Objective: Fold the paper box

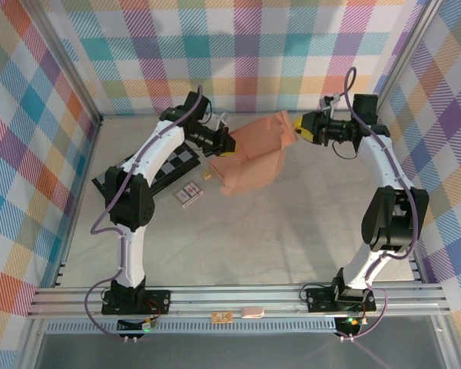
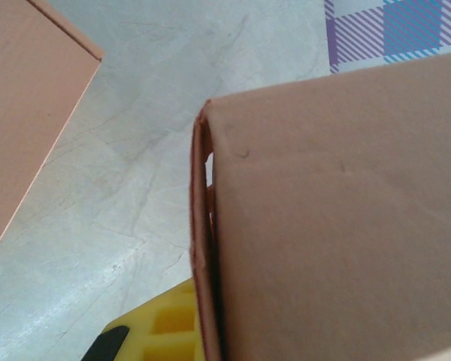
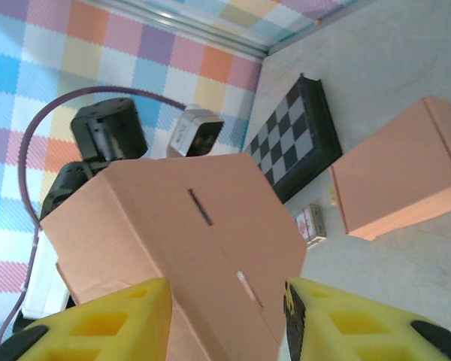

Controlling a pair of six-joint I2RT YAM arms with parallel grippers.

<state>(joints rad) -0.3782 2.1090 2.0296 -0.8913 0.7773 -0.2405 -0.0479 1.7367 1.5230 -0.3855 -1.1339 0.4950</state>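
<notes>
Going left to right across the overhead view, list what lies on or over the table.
checkerboard → card pack → paper box → right tool

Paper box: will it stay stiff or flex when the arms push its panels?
Probably light: the left hand holds the paper box up by one pinched edge. It likely flexes at creases; its thin layers gape apart at the edge. It is unlikely to roll, given its flat panels.
</notes>
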